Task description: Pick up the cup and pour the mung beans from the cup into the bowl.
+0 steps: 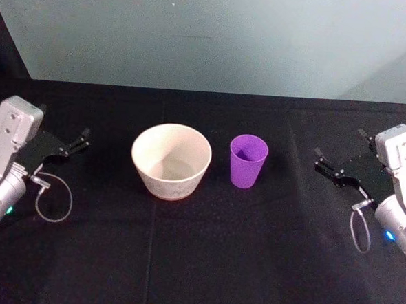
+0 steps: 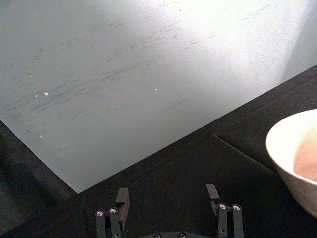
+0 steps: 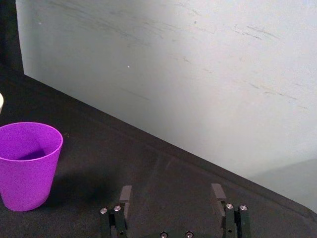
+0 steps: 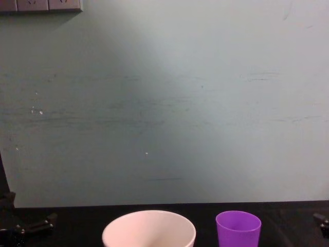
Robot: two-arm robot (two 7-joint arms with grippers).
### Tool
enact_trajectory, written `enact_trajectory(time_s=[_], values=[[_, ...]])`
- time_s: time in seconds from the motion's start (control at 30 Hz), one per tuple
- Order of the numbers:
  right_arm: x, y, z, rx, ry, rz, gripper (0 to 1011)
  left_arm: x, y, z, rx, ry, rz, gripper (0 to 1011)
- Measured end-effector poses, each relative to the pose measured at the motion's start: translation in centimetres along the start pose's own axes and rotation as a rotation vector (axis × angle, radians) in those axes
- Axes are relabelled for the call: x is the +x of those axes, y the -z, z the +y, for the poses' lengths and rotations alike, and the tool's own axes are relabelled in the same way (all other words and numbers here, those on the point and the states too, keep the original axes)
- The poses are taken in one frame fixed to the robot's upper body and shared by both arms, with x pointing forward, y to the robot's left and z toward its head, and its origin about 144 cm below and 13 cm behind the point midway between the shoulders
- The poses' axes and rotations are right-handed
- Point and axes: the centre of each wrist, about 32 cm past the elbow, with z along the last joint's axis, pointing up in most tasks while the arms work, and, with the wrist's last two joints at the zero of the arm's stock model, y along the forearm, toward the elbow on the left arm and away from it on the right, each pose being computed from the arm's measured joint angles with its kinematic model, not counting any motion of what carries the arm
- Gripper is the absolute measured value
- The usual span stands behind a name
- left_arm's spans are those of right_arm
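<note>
Left gripper (image 1: 85, 139): released, empty, by the worktop's (image 1: 196, 262) left edge.
Right gripper (image 1: 318, 160): released, by its right edge.
Cup (image 1: 248, 162): stood upright beside the bowl (image 1: 170, 181), ungrasped.
Progress: I judged nothing was done; lifting and pouring remained.

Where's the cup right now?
In the head view the cup stands upright on the black table, just right of the bowl and apart from it; the right gripper is farther right, not touching it.
</note>
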Motion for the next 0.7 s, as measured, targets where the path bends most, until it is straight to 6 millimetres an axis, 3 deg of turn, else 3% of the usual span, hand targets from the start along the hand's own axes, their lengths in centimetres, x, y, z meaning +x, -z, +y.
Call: enact_trajectory(time_s=[0.7], values=[[0.00, 0.00, 0.00, 0.000, 0.000, 0.000, 1002, 0.00, 0.00, 0.00, 0.000, 0.000, 0.000, 1000]])
